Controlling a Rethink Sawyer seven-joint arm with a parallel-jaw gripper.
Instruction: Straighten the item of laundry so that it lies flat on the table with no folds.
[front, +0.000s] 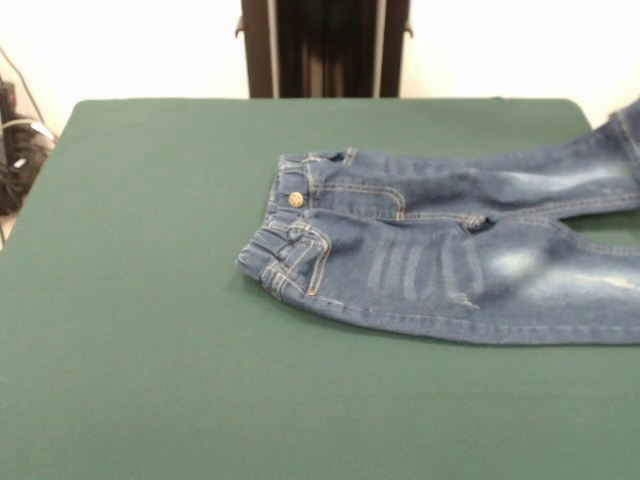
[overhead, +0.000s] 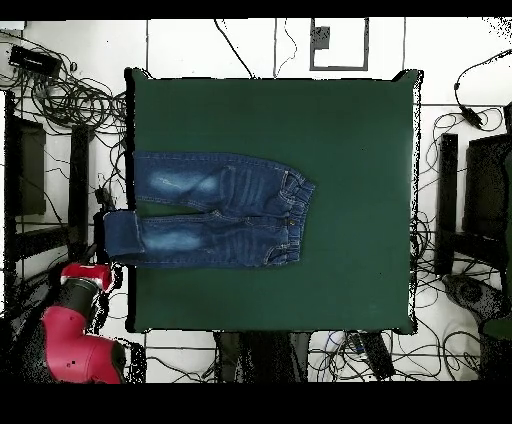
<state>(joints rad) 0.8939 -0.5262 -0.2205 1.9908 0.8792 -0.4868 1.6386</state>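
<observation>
Seen from the front: bare green surface (front: 150, 370) nearest the camera. Beyond it, lying toward 3 o'clock, small blue jeans (front: 450, 260), waistband with metal button (front: 296, 199) pointing to 9 o'clock, legs running off past the right edge of the shot. Spread mostly flat, pale faded patches on both legs. Farthest back, at 12 o'clock, black pedestal (front: 325, 48). From overhead, one cuff raised in the air at the surface's edge, red arm (overhead: 78, 335) drawn off beside a corner. Gripper out of sight in the front view only; open or closed, cannot tell.
</observation>
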